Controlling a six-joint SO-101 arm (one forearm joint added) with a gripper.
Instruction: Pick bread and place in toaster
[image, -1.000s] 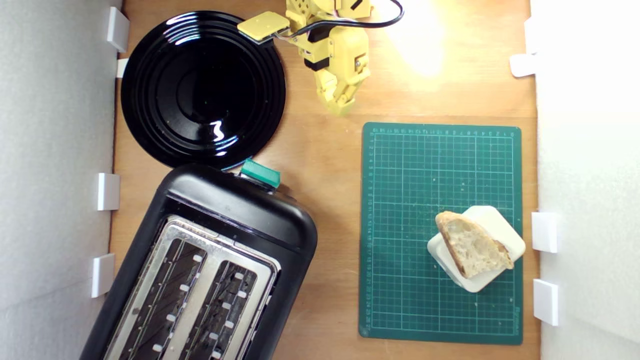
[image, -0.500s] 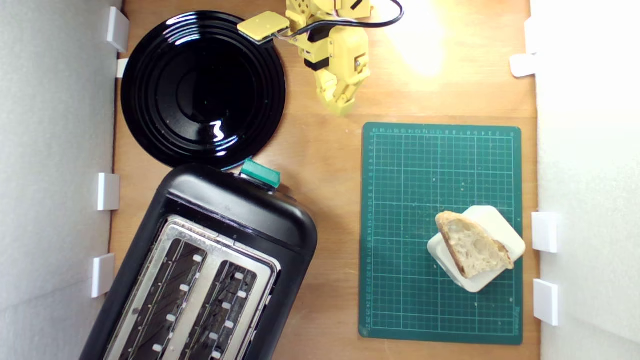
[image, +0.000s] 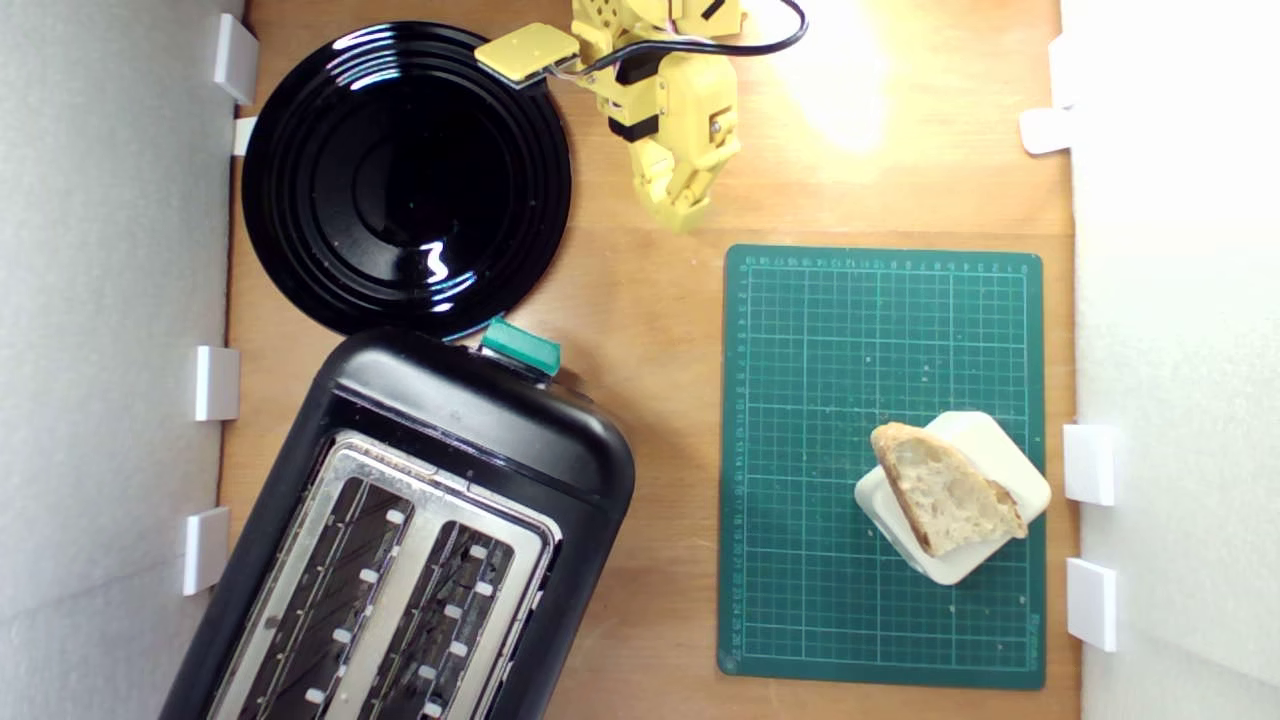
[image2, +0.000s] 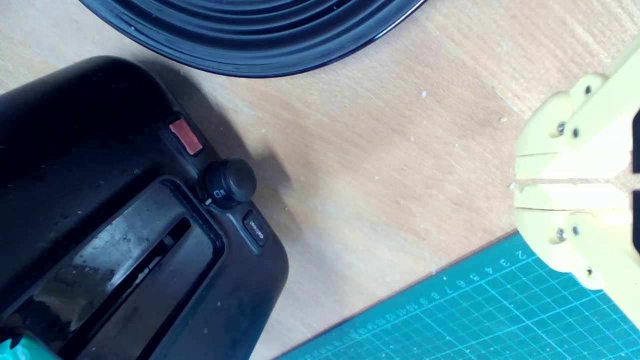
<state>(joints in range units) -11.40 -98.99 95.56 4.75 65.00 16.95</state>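
Observation:
The bread (image: 946, 490), a wedge slice with pale holey crumb and brown crust, lies on a cream rounded-square block (image: 985, 440) at the exterior view's lower right. The black toaster (image: 470, 410) with a silver two-slot top and a teal lever (image: 520, 347) fills the lower left; its end panel with a knob (image2: 229, 182) shows in the wrist view. My yellow gripper (image: 684, 218) hangs at the top centre, far from the bread, shut with nothing between its fingers (image2: 565, 167). In the wrist view the gripper (image2: 520, 181) shows its jaws pressed together.
A glossy black plate (image: 330, 260) sits at the exterior view's upper left, next to the gripper. A green cutting mat (image: 830, 340) lies under the cream block. White clips line both edges of the wooden table (image: 650, 330). A black cable (image: 770, 40) runs at the top.

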